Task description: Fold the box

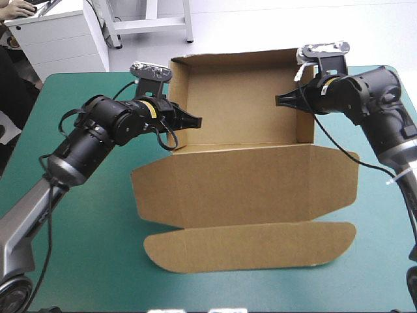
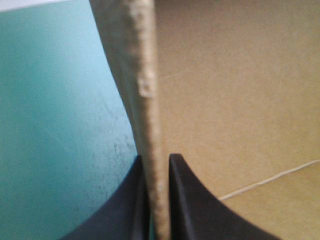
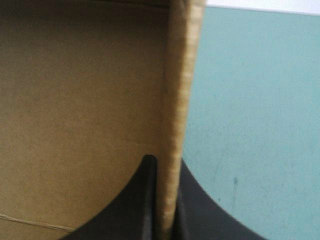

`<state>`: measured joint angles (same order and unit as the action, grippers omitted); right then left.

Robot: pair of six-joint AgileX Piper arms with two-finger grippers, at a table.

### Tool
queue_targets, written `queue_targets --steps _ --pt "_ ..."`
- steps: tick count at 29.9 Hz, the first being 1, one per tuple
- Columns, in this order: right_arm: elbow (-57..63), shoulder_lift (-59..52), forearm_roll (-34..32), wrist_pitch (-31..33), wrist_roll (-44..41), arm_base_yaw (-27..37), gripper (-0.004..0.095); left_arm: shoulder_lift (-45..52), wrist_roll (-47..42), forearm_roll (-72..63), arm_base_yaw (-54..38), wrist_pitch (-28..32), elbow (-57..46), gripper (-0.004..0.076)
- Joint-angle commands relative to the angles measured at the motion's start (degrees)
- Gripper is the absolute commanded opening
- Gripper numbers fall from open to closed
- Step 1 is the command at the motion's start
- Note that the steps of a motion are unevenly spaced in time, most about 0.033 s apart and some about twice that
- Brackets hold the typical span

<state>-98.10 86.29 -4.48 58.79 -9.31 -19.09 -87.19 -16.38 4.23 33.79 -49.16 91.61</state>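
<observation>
Desk under teal-green cover. Box is held up above the far middle of the desk as an open tray, brown board, walls raised.

Left tool: comes in from the left side and reaches across the top of the tray's left wall, roughly midway along it. Left wrist view: both black fingers nearly pressed together, with the wall's raw edge standing upright in the narrow slot between them. One finger is on the outside over the cover, the other inside over the tray floor. Pinching the wall, contact on both faces.

Tray middle: floor bare, far wall upright. Lid hangs sloping down on the near side of the tray, joined along the tray's front. Beyond it, nearer the desk's near edge, the rounded tuck flap also hangs.

Right tool: comes in from the right side, tips pointing inward over the right wall, toward its far end. Right wrist view: fingers drawn close, only the board's thickness between them; wall edge runs straight ahead from the slot, tray floor to one side, cover to the other. Pinching that wall.

Both tools face each other across the tray, well apart.
</observation>
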Motion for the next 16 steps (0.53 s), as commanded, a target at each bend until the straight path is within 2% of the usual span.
queue_targets --steps 1,7,16 --pt "-1.5 1.6 5.6 1.3 4.0 -0.2 -0.0020 -1.9 5.0 -3.2 1.2 1.1 2.0 -0.0007" --pt "-1.5 7.1 9.3 5.7 6.1 -0.2 -0.0020 -8.5 7.4 -3.2 1.2 -4.4 2.0 -0.0006" --pt "-1.5 14.1 12.7 7.9 6.1 -0.2 -0.0020 -12.9 7.8 -3.0 0.9 -5.1 2.0 -0.0007"
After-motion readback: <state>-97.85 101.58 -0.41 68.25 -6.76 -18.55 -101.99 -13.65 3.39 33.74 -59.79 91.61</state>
